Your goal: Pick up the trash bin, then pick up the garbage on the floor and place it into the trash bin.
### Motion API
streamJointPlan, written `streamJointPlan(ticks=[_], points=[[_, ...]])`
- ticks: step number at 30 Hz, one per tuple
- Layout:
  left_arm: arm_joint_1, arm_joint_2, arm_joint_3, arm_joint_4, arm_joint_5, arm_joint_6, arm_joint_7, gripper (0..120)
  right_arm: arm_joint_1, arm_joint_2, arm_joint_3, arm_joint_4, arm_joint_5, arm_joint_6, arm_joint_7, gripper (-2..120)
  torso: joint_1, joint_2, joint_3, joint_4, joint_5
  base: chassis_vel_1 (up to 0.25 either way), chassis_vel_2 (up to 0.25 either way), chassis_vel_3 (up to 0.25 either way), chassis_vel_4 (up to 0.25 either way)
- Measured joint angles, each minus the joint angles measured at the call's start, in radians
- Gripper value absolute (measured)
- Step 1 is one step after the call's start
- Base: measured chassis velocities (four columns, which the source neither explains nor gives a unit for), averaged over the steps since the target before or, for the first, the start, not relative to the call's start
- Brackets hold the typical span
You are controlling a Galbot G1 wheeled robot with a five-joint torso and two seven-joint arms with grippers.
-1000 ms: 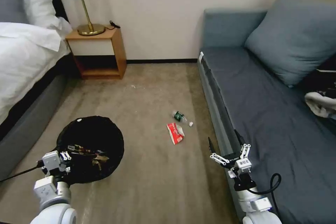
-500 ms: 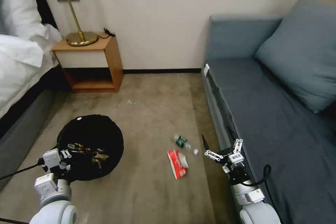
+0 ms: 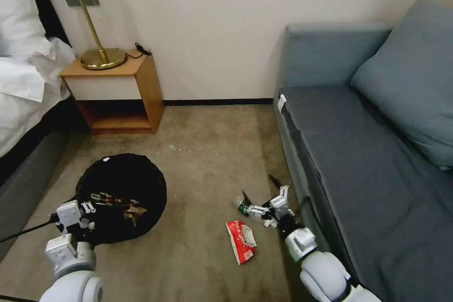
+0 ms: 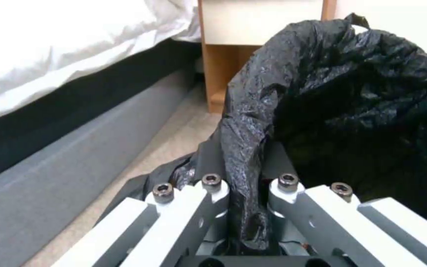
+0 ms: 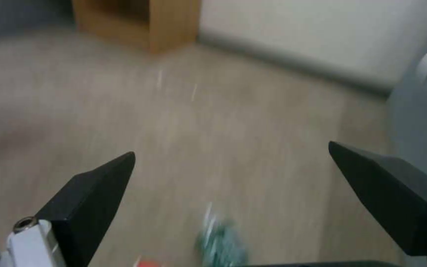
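Right end effector spread wide low over the floor litter; left end effector clamped on the trash bin's liner.

We see the right end effector [image 3: 261, 193] low above the carpet beside the sofa [image 3: 358, 151], its black fingertips [image 5: 97, 185] far apart with nothing between them. Just under and ahead of it lies the green-labelled bottle [image 3: 244, 207], blurred in the right wrist view; the red-and-white wrapper [image 3: 241, 240] lies flat on the carpet nearby, toward the robot, apart from the bottle. We see the left end effector [image 4: 245, 193] pinched tight on a fold of the black bag lining the trash bin [image 3: 121, 193]. The bin is at the robot's left near the bed [image 3: 23, 118]; some litter shows inside it. The nightstand [image 3: 115, 89] with a lamp [image 3: 80, 14] stands against the wall beyond.
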State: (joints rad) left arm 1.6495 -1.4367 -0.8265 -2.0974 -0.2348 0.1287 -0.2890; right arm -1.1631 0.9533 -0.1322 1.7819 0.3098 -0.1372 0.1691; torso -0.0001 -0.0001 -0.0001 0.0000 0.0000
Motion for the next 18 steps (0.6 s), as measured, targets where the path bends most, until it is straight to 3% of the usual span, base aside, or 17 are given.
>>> streamJointPlan(ticks=[1,4,5,6,10,18], points=[[0.000,0.000,0.000,0.000,0.000,0.000,0.000,5,0.000,0.000,0.000,0.000,0.000,0.000,0.000,100,0.000,0.000,0.000,0.0000,0.0000,0.000,0.000,0.000,0.000],[0.005,-0.015,0.006,-0.006,0.013,-0.001,-0.001,5,0.125,-0.061,-0.146,-0.004,0.179,-0.187,0.019,100,0.000,0.000,0.000,0.0003,-0.0001,0.000,0.000,0.000,0.000],[0.005,-0.015,0.006,-0.006,0.013,-0.001,-0.001,5,0.125,-0.061,-0.146,-0.004,0.179,-0.187,0.019,100,0.000,0.000,0.000,0.0003,-0.0001,0.000,0.000,0.000,0.000],[0.005,-0.019,0.008,-0.006,0.019,-0.001,-0.002,5,0.162,-0.067,-0.196,-0.008,0.247,-0.261,0.040,100,0.000,0.000,0.000,-0.0001,-0.0002,0.000,0.000,0.000,0.000],[0.003,-0.026,0.010,-0.007,0.027,-0.003,-0.002,5,0.232,-0.021,-0.276,-0.036,0.476,-0.453,0.153,100,0.000,0.000,0.000,0.0000,0.0000,0.000,0.000,0.000,0.000],[0.010,-0.022,0.005,-0.009,0.029,-0.011,-0.008,5,0.271,0.062,-0.299,-0.196,0.455,-0.474,0.125,100,0.000,0.000,0.000,0.0000,-0.0001,0.000,0.000,0.000,0.000]])
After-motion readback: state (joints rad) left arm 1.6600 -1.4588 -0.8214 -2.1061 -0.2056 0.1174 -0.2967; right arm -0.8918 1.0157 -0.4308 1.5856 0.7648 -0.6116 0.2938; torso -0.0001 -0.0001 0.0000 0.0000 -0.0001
